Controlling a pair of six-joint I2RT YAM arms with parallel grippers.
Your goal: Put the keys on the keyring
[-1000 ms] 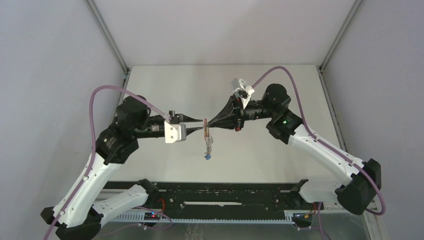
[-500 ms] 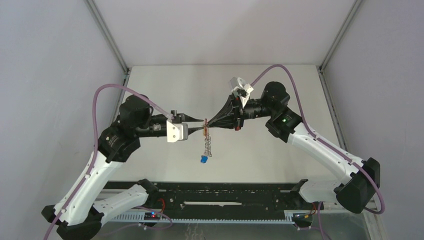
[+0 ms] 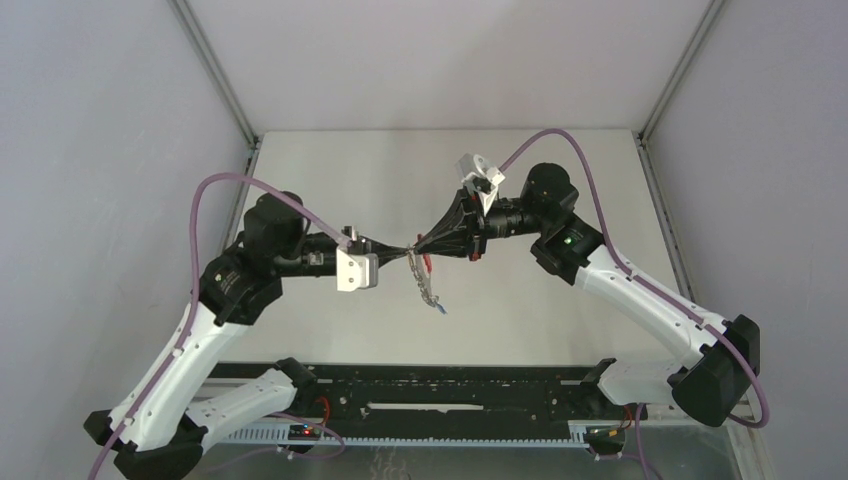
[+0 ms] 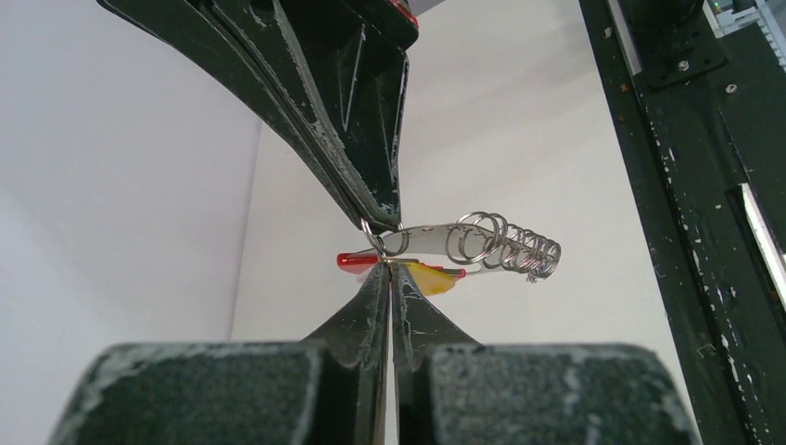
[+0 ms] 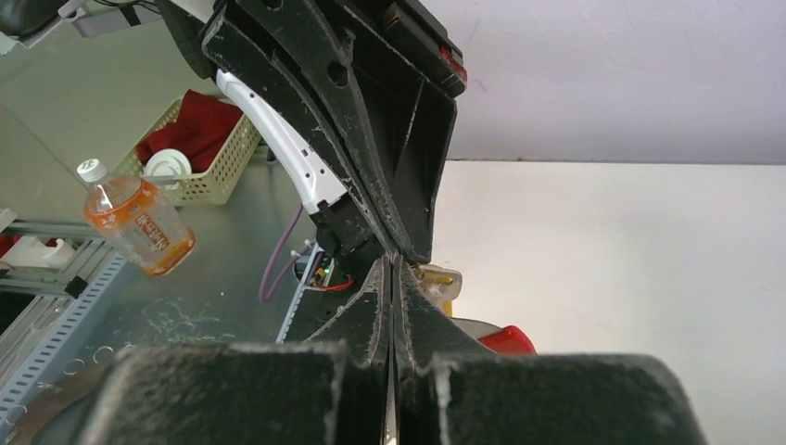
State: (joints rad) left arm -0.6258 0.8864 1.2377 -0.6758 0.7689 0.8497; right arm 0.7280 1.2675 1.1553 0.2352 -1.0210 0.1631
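**Keyring** (image 3: pixel 424 279): held in the air above the white table (image 3: pixel 520 300), mid-scene, between the two arms. Its long axis runs from the meeting gripper tips toward the near edge and slightly right.
- Red tag (image 4: pixel 357 260): smooth, glossy plastic, seen edge-on as a thin bar, at the gripped end.
- Ring chain (image 4: pixel 505 247): bright steel wire split rings, round and overlapping like a loose coil, trailing away from the tag.

**Blue key** (image 3: pixel 441 309): blue plastic head at the free near end of the chain. It is too small to make out its shape.

**Yellow key** (image 4: pixel 432 278): matte yellow plastic head tucked beside the red tag at the gripped end. Its shank is not clearly seen.

**Right gripper** (image 3: pixel 420 247): black, tapered, scuffed fingers pressed together, pinching the keyring at a small wire ring by the tag.

**Left gripper** (image 3: pixel 403 249): the same build, tip to tip with the right one, fingers pressed together against the tag end of the cluster. What lies between the pads cannot be told.

**Background, right wrist view**: clear plastic bottle (image 5: pixel 139 222) with an orange label and a white cap, and a cream lattice basket (image 5: pixel 209 158) holding red cloth.
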